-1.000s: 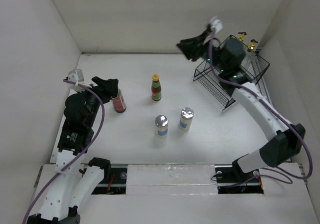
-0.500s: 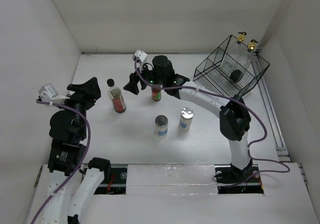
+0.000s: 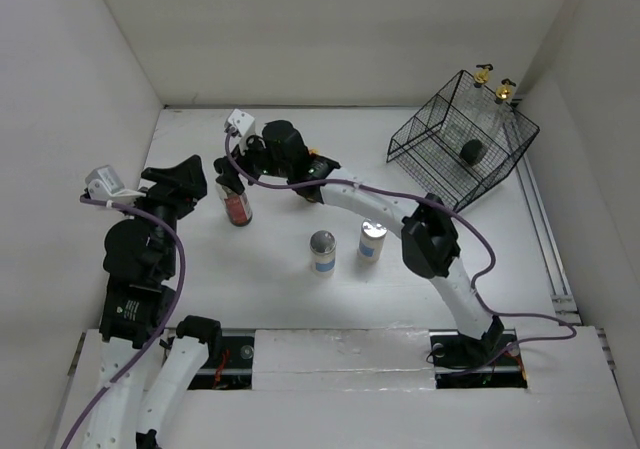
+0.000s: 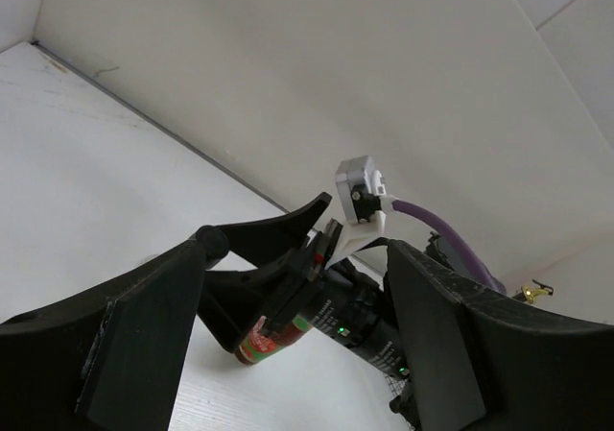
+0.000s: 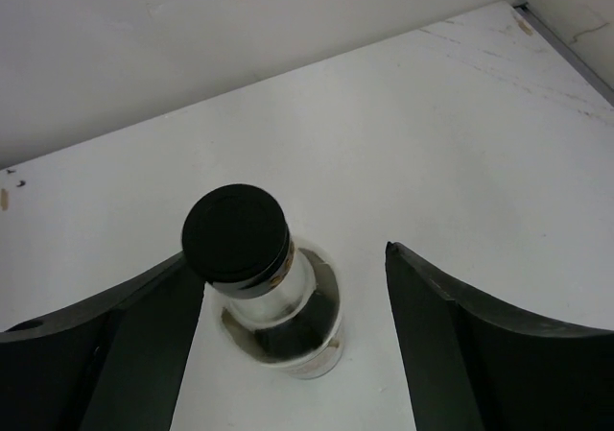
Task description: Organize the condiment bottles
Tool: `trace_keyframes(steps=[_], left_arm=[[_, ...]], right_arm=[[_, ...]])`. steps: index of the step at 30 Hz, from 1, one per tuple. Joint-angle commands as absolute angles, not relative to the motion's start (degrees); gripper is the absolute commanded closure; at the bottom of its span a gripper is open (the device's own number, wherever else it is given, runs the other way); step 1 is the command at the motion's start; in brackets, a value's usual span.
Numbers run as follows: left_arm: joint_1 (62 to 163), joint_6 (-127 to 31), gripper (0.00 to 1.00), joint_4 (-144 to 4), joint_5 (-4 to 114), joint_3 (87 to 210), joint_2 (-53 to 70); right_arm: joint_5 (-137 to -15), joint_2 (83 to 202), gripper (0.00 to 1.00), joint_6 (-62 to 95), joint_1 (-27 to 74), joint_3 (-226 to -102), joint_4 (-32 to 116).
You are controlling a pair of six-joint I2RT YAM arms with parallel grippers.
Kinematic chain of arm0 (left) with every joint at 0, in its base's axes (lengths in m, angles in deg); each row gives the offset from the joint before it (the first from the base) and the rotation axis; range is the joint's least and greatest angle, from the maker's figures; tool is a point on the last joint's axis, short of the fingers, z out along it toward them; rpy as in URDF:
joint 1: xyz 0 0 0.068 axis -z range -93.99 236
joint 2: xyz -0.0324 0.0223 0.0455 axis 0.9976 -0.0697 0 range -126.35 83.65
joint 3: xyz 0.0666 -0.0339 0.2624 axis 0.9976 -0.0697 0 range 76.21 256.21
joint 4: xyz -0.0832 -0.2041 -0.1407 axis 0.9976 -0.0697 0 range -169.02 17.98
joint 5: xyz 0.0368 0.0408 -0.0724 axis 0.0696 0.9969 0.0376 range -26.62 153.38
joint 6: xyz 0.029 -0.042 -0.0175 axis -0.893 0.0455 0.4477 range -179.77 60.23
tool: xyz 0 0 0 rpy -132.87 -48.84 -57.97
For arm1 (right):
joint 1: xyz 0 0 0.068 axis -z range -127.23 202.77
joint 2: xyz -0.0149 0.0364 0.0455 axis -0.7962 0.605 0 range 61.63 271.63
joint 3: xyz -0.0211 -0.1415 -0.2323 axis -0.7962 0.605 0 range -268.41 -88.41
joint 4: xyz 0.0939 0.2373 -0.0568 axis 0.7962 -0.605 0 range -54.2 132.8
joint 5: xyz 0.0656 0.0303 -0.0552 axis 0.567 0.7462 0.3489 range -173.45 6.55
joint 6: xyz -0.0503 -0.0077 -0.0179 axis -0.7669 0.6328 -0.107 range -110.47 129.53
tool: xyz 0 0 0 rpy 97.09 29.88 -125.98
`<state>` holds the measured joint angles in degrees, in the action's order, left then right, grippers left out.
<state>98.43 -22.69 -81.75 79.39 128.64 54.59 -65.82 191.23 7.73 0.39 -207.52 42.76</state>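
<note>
Across the table [image 3: 200, 129], from right base to far left, the right arm stretches in a long low arc, and the right gripper [image 3: 232, 172] hangs over the jar [image 3: 238, 209]. The wrist view shows its fingers [image 5: 106, 345] spread wide on either side of the black-capped jar [image 5: 235, 232], not closed on it. The left arm stands folded at the left edge, and the left gripper [image 3: 188, 181] is higher than the jar and near it. Its fingers [image 4: 144, 345] are also spread, framing the right gripper. Two silver-topped shakers [image 3: 322, 252] stand side by side on the open table, well apart from the jar. At the far right a tilted wire basket [image 3: 420, 139] holds two gold-spouted cruets [image 3: 483, 73] and a small dark object [image 3: 472, 151] that cannot be identified. The sauce bottle [image 3: 312, 155] is almost wholly hidden under the right arm; only a trace of its cap shows. The jar's label is unreadable.
</note>
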Motion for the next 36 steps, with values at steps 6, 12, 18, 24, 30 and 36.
trace_keyframes(steps=[6,12,18,24,30,36], left_arm=[[98.7,-23.6,0.27,-77.7,77.6,127.8,55.7],[98.7,-24.1,0.27,-77.2,76.5,127.3,55.7],[98.7,-24.1,0.27,-77.2,76.0,126.7,56.2],[98.7,-24.1,0.27,-76.1,73.0,125.5,56.2],[98.7,-24.1,0.29,-73.6,67.0,124.4,55.7],[98.7,-26.0,0.3,-71.3,57.6,123.8,49.5]], right_arm=[[-70.8,193.4,0.48,12.9,-0.5,-210.6,54.5],[-70.2,190.2,0.71,20.1,-0.5,-204.2,66.3],[-69.6,183.0,0.76,24.9,0.7,-200.3,73.9],[-69.1,171.8,0.76,31.8,7.3,-197.6,77.9],[-73.0,159.6,0.77,32.3,16.7,-189.6,77.3],[-79.6,149.4,0.77,28.3,26.6,-183.3,72.6]])
